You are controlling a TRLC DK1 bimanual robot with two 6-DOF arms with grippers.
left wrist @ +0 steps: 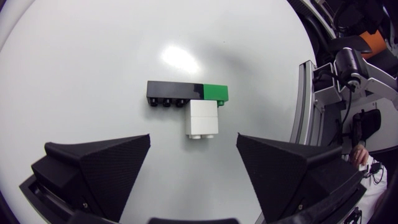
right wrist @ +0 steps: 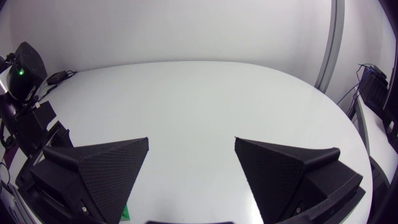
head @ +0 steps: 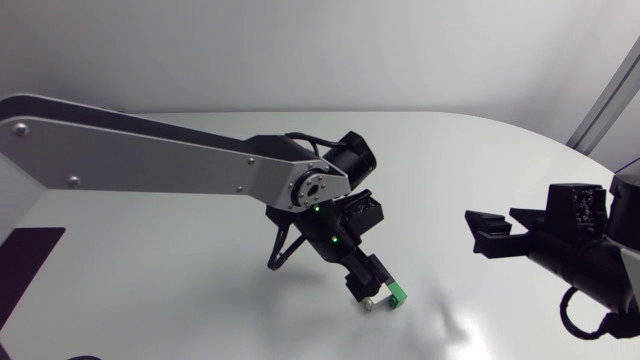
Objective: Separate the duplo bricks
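Observation:
The joined duplo bricks lie on the white table (left wrist: 93, 56) just ahead of my left gripper (left wrist: 193, 168): a long black brick (left wrist: 174, 93), a green brick (left wrist: 214, 92) at its end, and a white brick (left wrist: 203, 119) attached beside them. The left gripper is open above them, with nothing between its fingers. In the head view the left gripper (head: 365, 285) points down over the stack, of which only the green brick (head: 399, 295) and white brick (head: 371, 302) show. My right gripper (head: 488, 235) hangs open at the right, well apart from the bricks.
The white table (head: 480, 150) has a curved far edge. My left arm (head: 200, 160) crosses from the left edge to the middle. In the right wrist view my left arm (right wrist: 25, 93) stands beside the open right gripper (right wrist: 191, 168).

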